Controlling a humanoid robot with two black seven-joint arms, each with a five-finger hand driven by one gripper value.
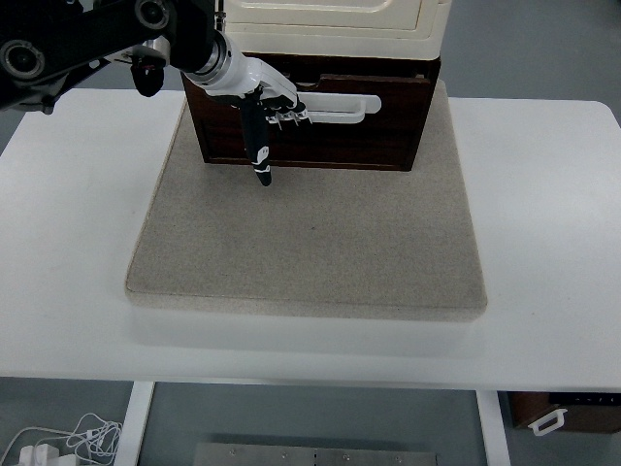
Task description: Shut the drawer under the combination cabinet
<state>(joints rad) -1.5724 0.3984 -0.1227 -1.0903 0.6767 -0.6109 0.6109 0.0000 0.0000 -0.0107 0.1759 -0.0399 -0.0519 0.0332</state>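
Note:
The cabinet has a cream upper part (335, 24) and a dark brown drawer (320, 136) below it with a white bar handle (340, 109). The drawer front stands nearly flush under the cream part. My left hand (267, 121) comes in from the top left and rests against the drawer front at the left end of the handle. Its knuckles press the front and the thumb (259, 150) points down. It grips nothing. The right hand is out of view.
The cabinet stands at the back of a beige mat (310, 233) on the white table (543, 214). My black left arm (87, 44) spans the top left corner. Cables and a brown box with a white handle lie on the floor below.

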